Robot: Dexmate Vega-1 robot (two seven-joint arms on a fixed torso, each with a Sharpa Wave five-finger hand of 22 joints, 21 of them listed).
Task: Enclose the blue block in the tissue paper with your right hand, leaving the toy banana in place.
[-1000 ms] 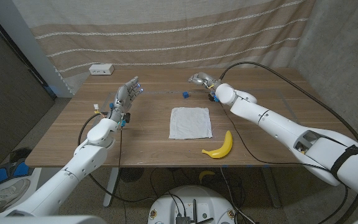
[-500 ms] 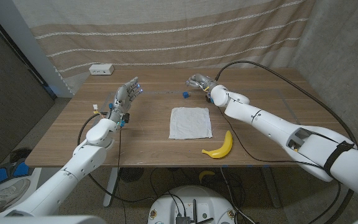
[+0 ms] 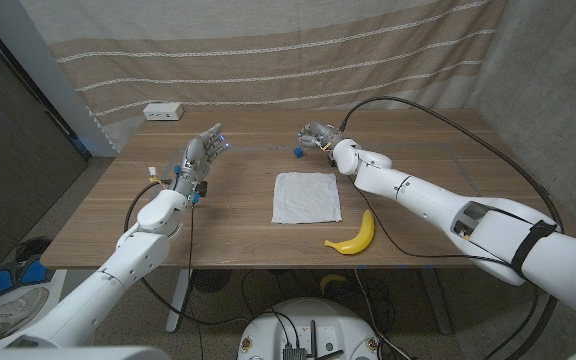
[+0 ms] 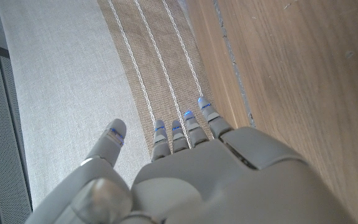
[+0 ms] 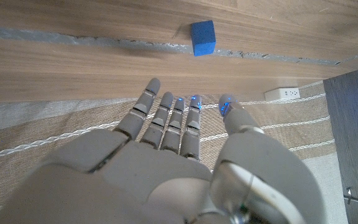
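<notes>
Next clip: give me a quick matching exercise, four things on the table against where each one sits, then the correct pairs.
Things:
1. blue block
2. tissue paper
3. toy banana
4. white box

Places:
A. far left corner of the table
B. table middle, spread flat
C. near edge, just right of the tissue paper
D. far side, just left of the right hand

Pairs: 1-D, 2-B, 3-C, 4-A

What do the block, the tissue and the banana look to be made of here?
Block: probably painted wood or hard plastic; flat faces, crisp edges, even matte blue.
Tissue: soft white paper or thin cloth; it lies limp and flat with a slightly uneven edge.
Banana: likely moulded plastic or foam; uniform bright yellow with a smooth, faintly shiny skin.
</notes>
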